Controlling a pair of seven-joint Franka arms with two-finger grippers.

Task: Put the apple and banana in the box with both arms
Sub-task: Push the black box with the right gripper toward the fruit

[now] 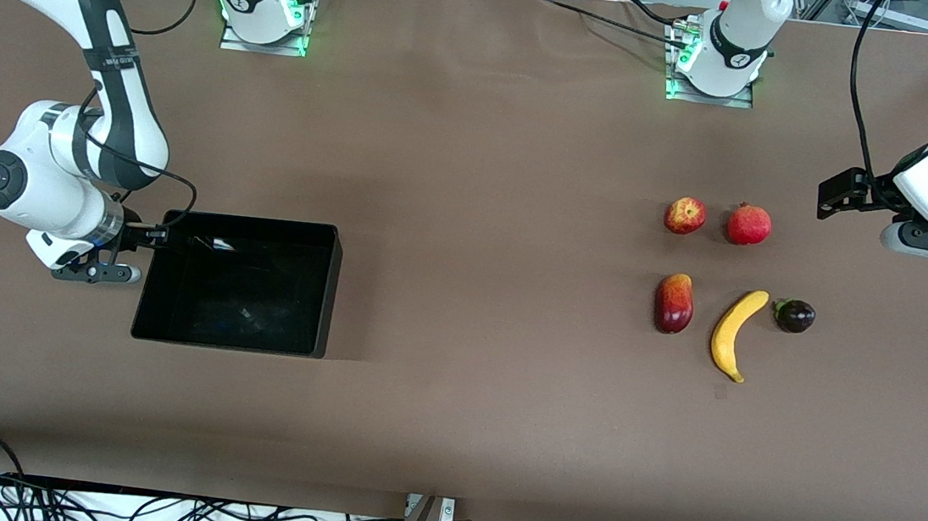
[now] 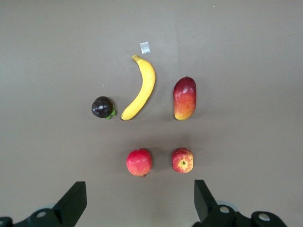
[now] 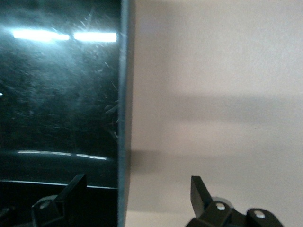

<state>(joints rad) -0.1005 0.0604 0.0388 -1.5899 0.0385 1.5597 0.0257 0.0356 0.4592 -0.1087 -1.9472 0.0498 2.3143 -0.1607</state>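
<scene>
At the right arm's end of the table, low beside the shallow black plastic box [image 1: 240,283]: right gripper [image 1: 150,235] with jaws spread wide, straddling the box's end wall [image 3: 124,94], one finger inside the tray, the other outside, nothing clamped yet. Judged to be the opening step: taking hold of the box wall, most likely to steady or bring it nearer the fruit. Next move there calls for closing squarely on the thin wall without tipping the tray. Forearm bent down from a raised elbow, wrist turned sideways toward the box.

High over the left arm's end of the table: left gripper [image 2: 137,201], fingers released and empty, waiting, wrist pointing down. Below it, well apart from the box, the small red-and-yellow apple [image 1: 684,215], just beside a uniformly red round fruit [image 1: 749,224]. Further out from the gripper, the curved yellow banana [image 1: 735,332], between an elongated dark-red fruit [image 1: 674,303] and a small dark purple fruit [image 1: 794,315]. Neither task fruit boxed yet.
</scene>
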